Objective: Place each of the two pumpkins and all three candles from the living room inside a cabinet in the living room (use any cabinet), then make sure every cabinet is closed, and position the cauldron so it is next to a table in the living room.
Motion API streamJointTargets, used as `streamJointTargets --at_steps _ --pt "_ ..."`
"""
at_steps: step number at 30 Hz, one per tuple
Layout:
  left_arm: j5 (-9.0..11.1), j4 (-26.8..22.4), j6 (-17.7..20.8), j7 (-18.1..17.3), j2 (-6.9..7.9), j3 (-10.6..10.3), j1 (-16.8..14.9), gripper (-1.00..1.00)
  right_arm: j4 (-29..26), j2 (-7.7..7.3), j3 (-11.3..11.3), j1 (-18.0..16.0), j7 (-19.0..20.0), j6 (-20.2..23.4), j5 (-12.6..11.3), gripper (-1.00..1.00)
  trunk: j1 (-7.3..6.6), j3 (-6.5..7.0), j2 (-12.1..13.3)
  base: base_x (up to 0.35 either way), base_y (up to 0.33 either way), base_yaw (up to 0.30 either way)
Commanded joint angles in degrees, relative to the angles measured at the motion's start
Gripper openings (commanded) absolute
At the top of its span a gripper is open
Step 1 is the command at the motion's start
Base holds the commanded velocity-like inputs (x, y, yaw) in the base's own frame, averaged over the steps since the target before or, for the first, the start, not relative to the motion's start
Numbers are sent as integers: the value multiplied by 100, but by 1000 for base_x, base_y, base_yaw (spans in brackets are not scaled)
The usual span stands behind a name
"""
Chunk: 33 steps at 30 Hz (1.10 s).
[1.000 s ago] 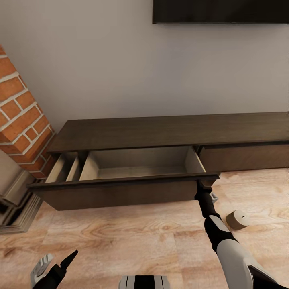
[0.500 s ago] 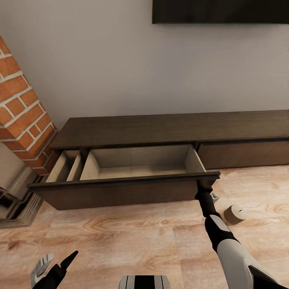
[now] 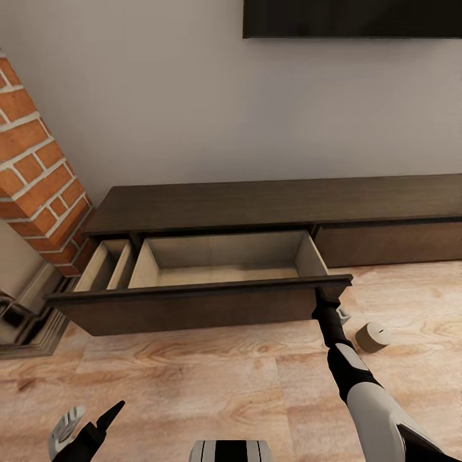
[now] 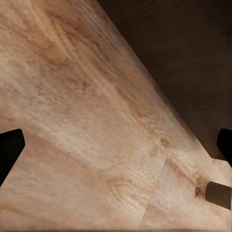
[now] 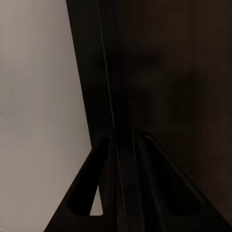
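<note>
The long dark-brown cabinet (image 3: 269, 204) stands against the wall. Its left drawer (image 3: 192, 307) is pulled far out, and the pale wood inside holds nothing. My right gripper (image 3: 327, 296) is shut on the right end of the drawer front; the right wrist view has its dark fingers (image 5: 104, 193) pinching that edge (image 5: 123, 96). One tan candle (image 3: 374, 337) lies on the floor just right of that arm. My left gripper (image 3: 90, 420) hangs open low over the floor, its fingertips (image 4: 9, 150) spread wide. The pumpkins are out of view.
A brick fireplace column (image 3: 35, 179) with a dark hearth (image 3: 25, 333) stands left of the drawer. A black TV (image 3: 353, 18) hangs on the wall above. Wood floor (image 3: 212, 378) lies between me and the drawer. The right drawer front (image 3: 391, 242) is flush.
The whole view has backed away slightly from the wall. The drawer front stays level with my right gripper, so the drawer stands a little further out of the cabinet.
</note>
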Motion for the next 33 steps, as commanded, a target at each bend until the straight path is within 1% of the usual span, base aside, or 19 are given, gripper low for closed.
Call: streamJointTargets --at_steps 1,14,27,28,33 --pt "36 -3 38 -6 1 8 -1 100 -11 6 17 -8 144 91 -69 -100 -3 -2 -2 -38 0 0" --pt "54 -3 38 -6 17 2 -3 100 -13 6 17 -8 144 91 -69 -100 -3 -2 -2 -48 0 0" --pt "60 -3 38 -7 24 -7 -1 100 -14 6 17 -8 144 84 -65 -100 -3 -2 -2 -8 0 0" --pt "63 -3 38 -7 24 -5 1 100 -14 6 17 -8 144 86 -67 100 -3 -2 -2 0 0 0" --pt "63 -3 38 -8 24 0 -1 100 -9 6 24 -8 144 90 -71 100 -3 -2 -2 0 0 0"
